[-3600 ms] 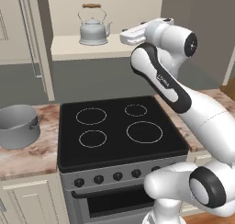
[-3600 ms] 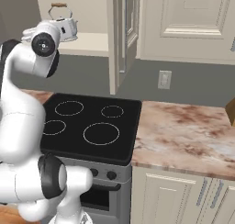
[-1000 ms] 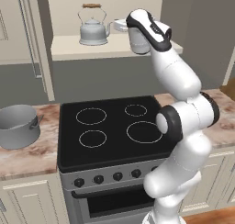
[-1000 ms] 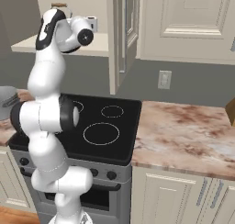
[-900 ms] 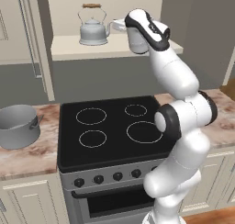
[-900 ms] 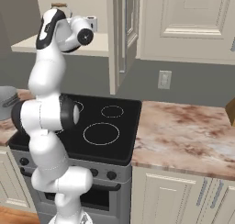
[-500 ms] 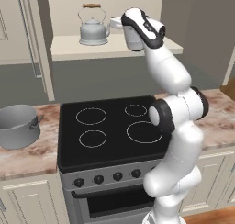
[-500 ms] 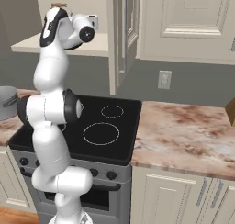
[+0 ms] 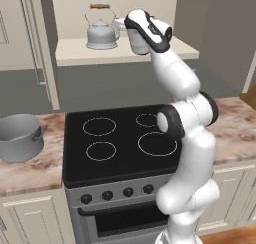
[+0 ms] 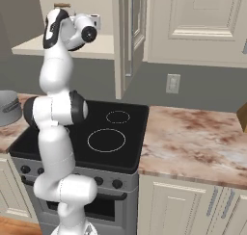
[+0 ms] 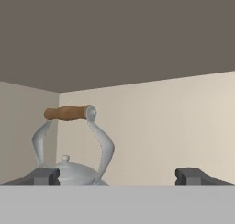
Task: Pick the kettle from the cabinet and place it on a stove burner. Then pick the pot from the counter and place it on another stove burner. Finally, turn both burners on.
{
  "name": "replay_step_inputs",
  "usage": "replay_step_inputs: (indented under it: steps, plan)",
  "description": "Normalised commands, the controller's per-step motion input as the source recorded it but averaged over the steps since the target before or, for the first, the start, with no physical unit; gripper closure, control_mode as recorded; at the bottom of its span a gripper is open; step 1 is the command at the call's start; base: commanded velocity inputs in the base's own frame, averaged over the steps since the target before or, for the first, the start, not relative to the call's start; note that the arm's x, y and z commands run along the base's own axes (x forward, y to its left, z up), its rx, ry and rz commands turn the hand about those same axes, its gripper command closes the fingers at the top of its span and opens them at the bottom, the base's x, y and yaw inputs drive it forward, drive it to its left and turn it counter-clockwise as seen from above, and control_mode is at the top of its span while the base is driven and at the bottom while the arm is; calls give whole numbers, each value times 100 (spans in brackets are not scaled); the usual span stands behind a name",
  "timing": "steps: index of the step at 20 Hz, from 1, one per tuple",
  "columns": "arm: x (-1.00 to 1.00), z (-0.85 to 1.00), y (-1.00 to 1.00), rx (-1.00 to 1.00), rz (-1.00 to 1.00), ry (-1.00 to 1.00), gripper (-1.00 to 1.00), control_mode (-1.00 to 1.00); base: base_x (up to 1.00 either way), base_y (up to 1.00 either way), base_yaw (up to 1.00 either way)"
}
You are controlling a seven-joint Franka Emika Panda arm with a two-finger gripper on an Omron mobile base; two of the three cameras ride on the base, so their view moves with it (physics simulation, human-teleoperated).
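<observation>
We see the kettle (image 9: 102, 33) standing upright on the beige shelf of the cabinet (image 9: 75, 53), above the stove (image 9: 120, 143). The gripper (image 11: 117, 176) is raised to shelf level just beside it, jaws spread wide and holding nothing; the kettle sits toward one fingertip. The pot (image 9: 19, 137) rests on the counter (image 9: 35, 170) beside the stove

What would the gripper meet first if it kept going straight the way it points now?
Probably the cabinet's back wall. The gripper is open and aimed into the recess, and the kettle sits off toward one finger; it might get clipped, but depth is unclear.
</observation>
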Motion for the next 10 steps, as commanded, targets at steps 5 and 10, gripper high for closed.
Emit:
replay_step_inputs:
  steps: [5,10]
  plan:
    - [19,2,18,0,0,0,-100,-100,0,0,0]
    - [21,2,18,0,0,0,-100,-100,0,0,0]
